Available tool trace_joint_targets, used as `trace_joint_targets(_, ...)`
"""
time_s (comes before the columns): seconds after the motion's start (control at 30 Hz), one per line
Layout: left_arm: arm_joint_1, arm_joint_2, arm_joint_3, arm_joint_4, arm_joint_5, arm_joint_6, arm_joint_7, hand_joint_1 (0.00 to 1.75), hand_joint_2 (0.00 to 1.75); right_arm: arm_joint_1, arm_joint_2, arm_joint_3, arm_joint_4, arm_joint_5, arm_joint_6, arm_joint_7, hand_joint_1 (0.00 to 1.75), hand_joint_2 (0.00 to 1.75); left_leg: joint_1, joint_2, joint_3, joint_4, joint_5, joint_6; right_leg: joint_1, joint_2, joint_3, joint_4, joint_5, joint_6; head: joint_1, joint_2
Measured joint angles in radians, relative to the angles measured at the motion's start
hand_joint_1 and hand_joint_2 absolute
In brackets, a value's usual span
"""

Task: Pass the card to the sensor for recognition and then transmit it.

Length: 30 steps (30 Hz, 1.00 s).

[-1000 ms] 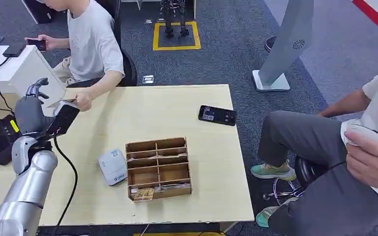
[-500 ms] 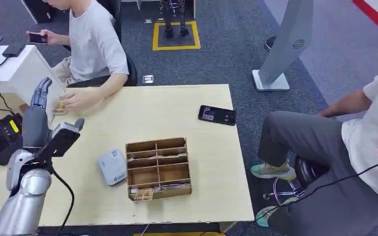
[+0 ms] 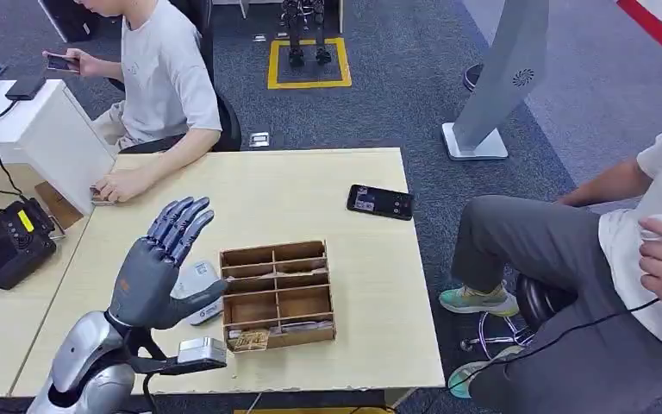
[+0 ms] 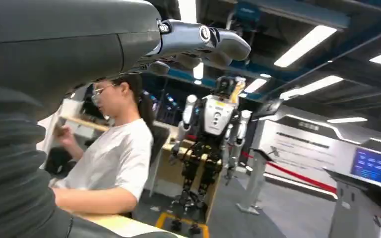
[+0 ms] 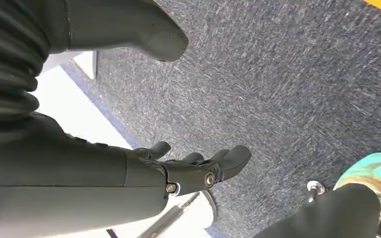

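The left hand (image 3: 159, 272) is hanging in the air at the lower left of the head view. Its fingers are spreading wide apart and it is holding nothing. Its palm is facing the wooden box (image 3: 276, 250), and its thumb is reaching across the white sensor (image 3: 191, 274), which is sitting just to the left of the box.

A brown card (image 3: 250, 341) is lying in the box's lower left slot. It is to the lower right of the hand, near the thumb tip. Its long side is running left to right in the picture. I think the next move is a reach down and to the right for that card. The left hand is much nearer to it. The right hand (image 5: 178, 173) is hanging low over the grey floor with its fingers loosely apart, holding nothing.

I am counting one sensor, one box and one clear card. Thin things are lying in other slots, but I cannot tell if they are cards.

At the upper left, a person's hand (image 3: 125, 184) is resting on the counter (image 3: 293, 190). One black phone (image 3: 380, 202) is lying well apart, at the upper right of the counter.
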Motion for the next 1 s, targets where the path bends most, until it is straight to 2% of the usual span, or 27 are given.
trace_joint_targets(0.17, 0.0, 0.0, -0.018, 0.0, -0.036, 0.015, 0.0, 0.0, 1.75, 0.0, 0.0, 0.0, 0.0, 0.001, 0.0, -0.003, 0.0, 1.75, 0.0, 0.0, 0.0, 0.0, 0.0, 0.0, 0.0, 0.0, 0.0, 0.0, 0.0, 0.0, 0.0, 0.0)
trace_joint_targets(0.2, 0.001, 0.0, -0.048, 0.0, -0.061, 0.032, 0.004, 0.0, 1.75, -0.001, 0.0, 0.0, 0.0, 0.001, -0.002, -0.01, 0.0, 1.75, 0.0, 0.0, 0.0, 0.0, 0.0, 0.0, 0.0, 0.0, 0.0, 0.0, 0.0, 0.0, 0.0, 0.0)
trace_joint_targets(0.23, 0.003, 0.0, -0.091, 0.007, -0.115, 0.071, 0.031, 0.0, 1.75, -0.002, 0.0, 0.0, 0.0, 0.003, -0.003, -0.009, 0.0, 1.75, 0.0, 0.0, 0.0, 0.0, 0.0, 0.0, 0.0, 0.0, 0.0, 0.0, 0.0, 0.0, 0.0, 0.0)
trace_joint_targets(0.4, 0.004, 0.0, -0.129, 0.031, -0.14, 0.091, 0.066, 0.0, 1.75, -0.003, 0.0, 0.0, 0.0, 0.004, -0.003, 0.0, 0.0, 1.75, 0.0, 0.0, 0.0, 0.0, 0.0, 0.0, 0.0, 0.0, 0.0, 0.0, 0.0, 0.0, 0.0, 0.0)
trace_joint_targets(0.47, 0.003, 0.0, -0.136, 0.039, -0.143, 0.093, 0.067, 0.0, 1.75, -0.003, 0.0, 0.0, 0.0, 0.004, -0.003, 0.001, 0.0, 1.75, 0.0, 0.0, 0.0, 0.0, 0.0, 0.0, 0.0, 0.0, 0.0, 0.0, 0.0, 0.0, 0.0, 0.0)
trace_joint_targets(0.63, 0.003, -0.001, -0.143, 0.068, -0.211, 0.121, 0.119, 0.0, 1.75, -0.004, 0.0, 0.0, 0.0, 0.006, -0.002, 0.009, 0.0, 1.75, 0.0, 0.0, 0.0, 0.0, 0.0, 0.0, 0.0, 0.0, 0.0, 0.0, 0.0, 0.0, 0.0, 0.0)
trace_joint_targets(1.0, 0.002, -0.005, -0.143, 0.128, -0.229, 0.132, 0.14, 0.0, 1.75, -0.008, 0.0, 0.0, 0.0, 0.007, -0.003, 0.004, 0.0, 1.75, 0.0, 0.0, 0.0, 0.0, 0.0, 0.0, 0.0, 0.0, 0.0, 0.0, 0.0, 0.0, 0.0, 0.0)
